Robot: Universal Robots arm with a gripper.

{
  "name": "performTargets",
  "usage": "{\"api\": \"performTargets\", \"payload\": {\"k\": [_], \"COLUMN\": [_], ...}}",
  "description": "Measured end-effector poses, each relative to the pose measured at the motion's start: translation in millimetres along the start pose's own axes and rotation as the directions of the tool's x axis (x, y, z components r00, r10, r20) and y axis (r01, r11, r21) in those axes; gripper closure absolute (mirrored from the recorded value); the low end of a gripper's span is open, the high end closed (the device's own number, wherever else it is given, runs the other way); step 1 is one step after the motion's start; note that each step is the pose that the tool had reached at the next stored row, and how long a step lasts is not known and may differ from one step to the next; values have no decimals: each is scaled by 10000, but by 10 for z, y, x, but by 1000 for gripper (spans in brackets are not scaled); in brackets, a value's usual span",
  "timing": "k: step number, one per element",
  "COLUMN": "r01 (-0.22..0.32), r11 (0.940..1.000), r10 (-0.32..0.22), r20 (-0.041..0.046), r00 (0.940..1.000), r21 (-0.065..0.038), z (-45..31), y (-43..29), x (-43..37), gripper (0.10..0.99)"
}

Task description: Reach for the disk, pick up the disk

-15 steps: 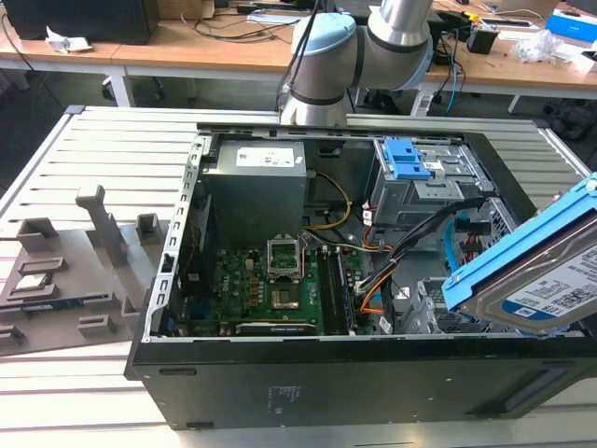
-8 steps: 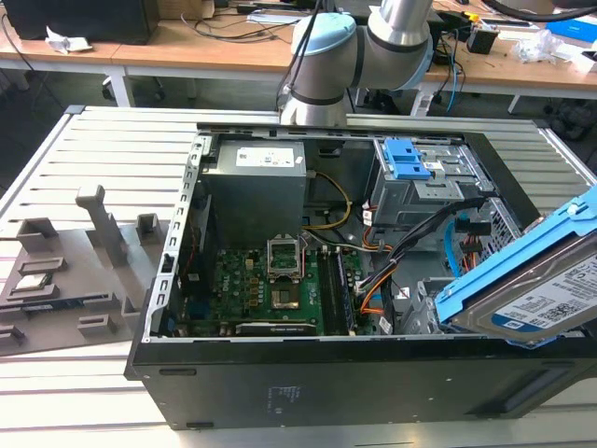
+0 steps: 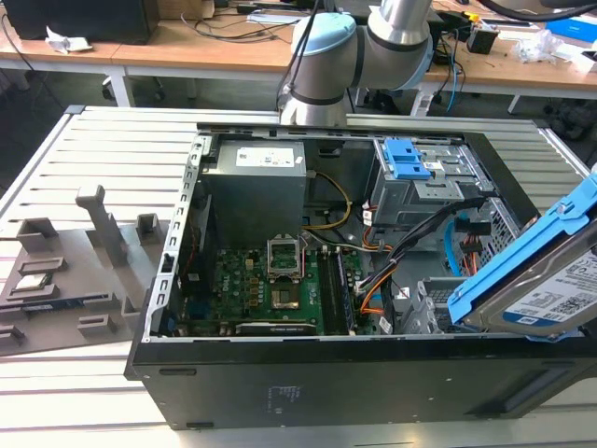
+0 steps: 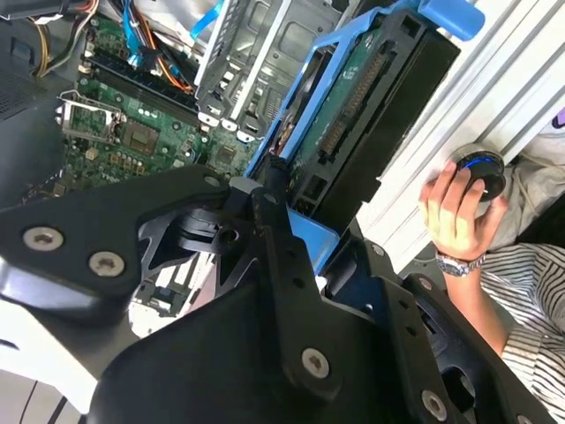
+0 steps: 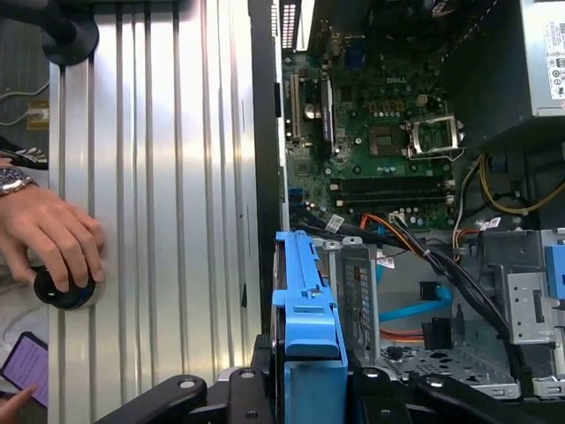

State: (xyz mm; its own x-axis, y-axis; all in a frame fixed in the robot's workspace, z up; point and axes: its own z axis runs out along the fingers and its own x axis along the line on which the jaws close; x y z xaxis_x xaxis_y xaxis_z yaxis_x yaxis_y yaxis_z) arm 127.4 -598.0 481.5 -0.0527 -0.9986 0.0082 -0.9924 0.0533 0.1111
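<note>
The jaws are clamped on the disk (image 4: 353, 132): in the second wrist view a black finger (image 4: 274, 238) presses against the blue bracket at the disk's lower end, and the gripper (image 4: 296, 234) holds the drive clear of the computer case (image 3: 308, 373). That view shows the disk's dark underside with its connector edge, tilted up and away from the camera. In the first wrist view the disk (image 5: 307, 327) appears edge-on as a narrow blue strip rising from between the gripper's (image 5: 309, 389) black parts.

The exterior view gives the label side instead: the disk (image 3: 536, 280) hangs tilted above the case's corner at the exterior view's right, its white-and-blue label facing up, its blue bracket framing it. The arm's (image 3: 354, 47) pale blue joint caps stand behind the case at the far edge of the surface (image 3: 112, 159), a ribbed metal top. Inside the open case lie the green motherboard (image 3: 270, 280), the power supply (image 3: 256, 182) and the grey drive cage (image 3: 424, 182) with its blue latches.

Both wrist views add a person's hand (image 4: 455, 212) resting on a round black knob (image 5: 62, 287) on the surface beside the case, with a watch on the wrist and a striped sleeve (image 4: 521, 291) in the second wrist view. Grey plastic holders (image 3: 65, 271) sit on the surface at the exterior view's left.
</note>
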Motion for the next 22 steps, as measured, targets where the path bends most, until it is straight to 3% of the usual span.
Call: {"api": "performTargets", "payload": {"k": [3, 12, 13, 17, 20, 22], "r01": [0, 3, 7, 38, 52, 53], "r11": [10000, 10000, 10000, 10000, 10000, 10000], "r10": [0, -3, -7, -37, -51, -52], "r20": [-1, 3, 38, 325, 427, 447], "r00": [10000, 10000, 10000, 9995, 9991, 9990], "r21": [1, 0, -2, -16, -21, -30], "z": [-2, -5, -5, -6, 1, 51], "y": [5, -4, -9, -13, -19, -27], "x": [-103, -308, -319, -318, -256, -241], "gripper": [718, 718, 718, 718, 718, 718]}}
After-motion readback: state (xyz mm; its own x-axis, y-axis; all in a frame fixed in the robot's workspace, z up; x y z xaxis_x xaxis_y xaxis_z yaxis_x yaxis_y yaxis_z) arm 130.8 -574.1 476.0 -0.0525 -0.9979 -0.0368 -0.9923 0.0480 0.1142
